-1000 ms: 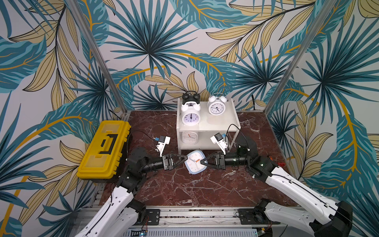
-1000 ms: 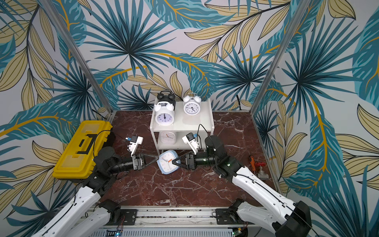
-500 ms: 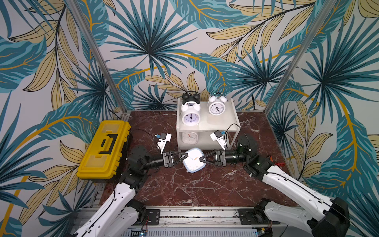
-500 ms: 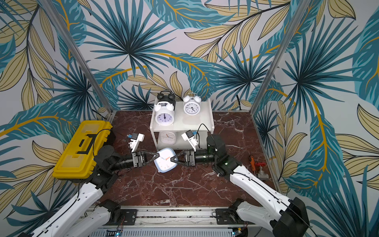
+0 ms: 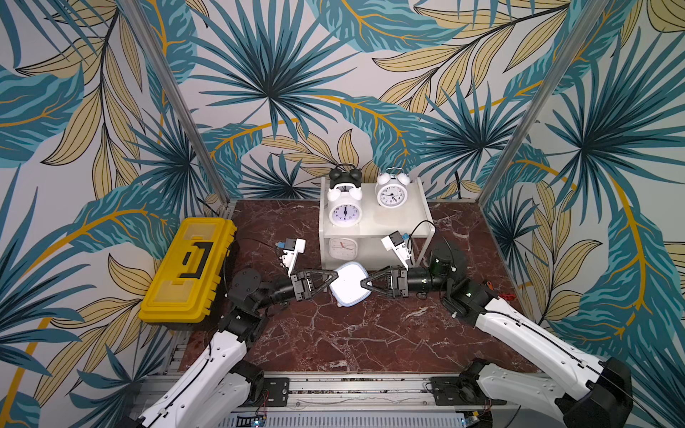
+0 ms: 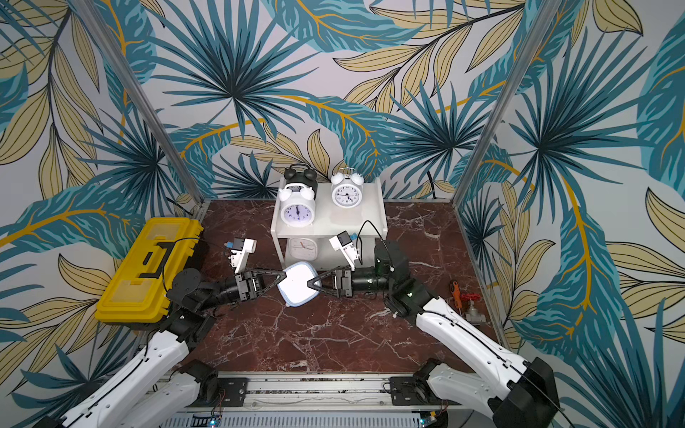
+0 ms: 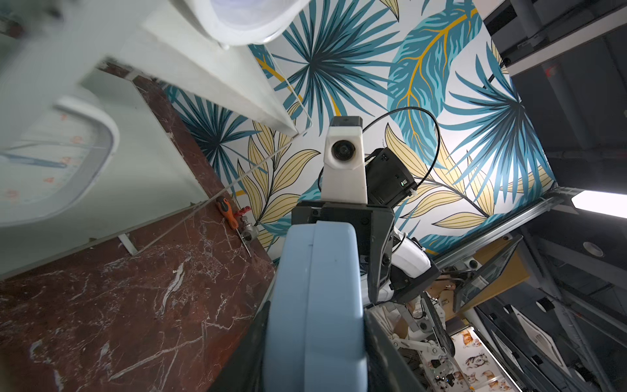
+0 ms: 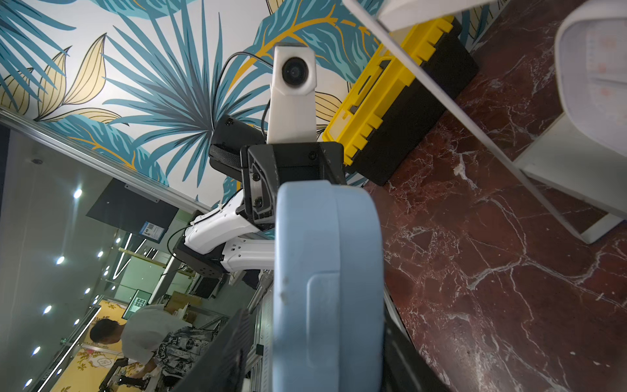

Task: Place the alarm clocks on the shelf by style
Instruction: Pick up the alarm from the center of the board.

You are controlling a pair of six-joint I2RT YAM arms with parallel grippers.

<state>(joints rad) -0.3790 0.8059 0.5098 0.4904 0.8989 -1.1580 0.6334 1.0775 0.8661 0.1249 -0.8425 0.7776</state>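
The light blue rounded-square alarm clock [image 5: 350, 284] [image 6: 298, 283] hangs well above the floor in front of the shelf [image 5: 370, 224], between both grippers. My left gripper [image 5: 334, 279] [image 7: 315, 339] is shut on its left edge, with both fingers pressed against the light blue clock's sides [image 7: 315, 298]. My right gripper [image 5: 365, 282] [image 8: 319, 339] straddles the right edge with its jaws open; a gap shows beside the light blue clock body [image 8: 325, 271]. Two white twin-bell clocks [image 5: 344, 212] [image 5: 390, 192] and a black one [image 5: 344, 176] stand on the top board. A white square clock [image 5: 343, 248] sits on the lower tier.
A yellow toolbox [image 5: 189, 270] lies at the left edge of the marble floor. A screwdriver and a metal valve [image 6: 465, 298] lie by the right wall. The shelf's thin legs and side panels stand close behind both wrists.
The light blue clock has risen and shifted a little toward the shelf. My left gripper has closed onto it. My right gripper's jaws have widened off it.
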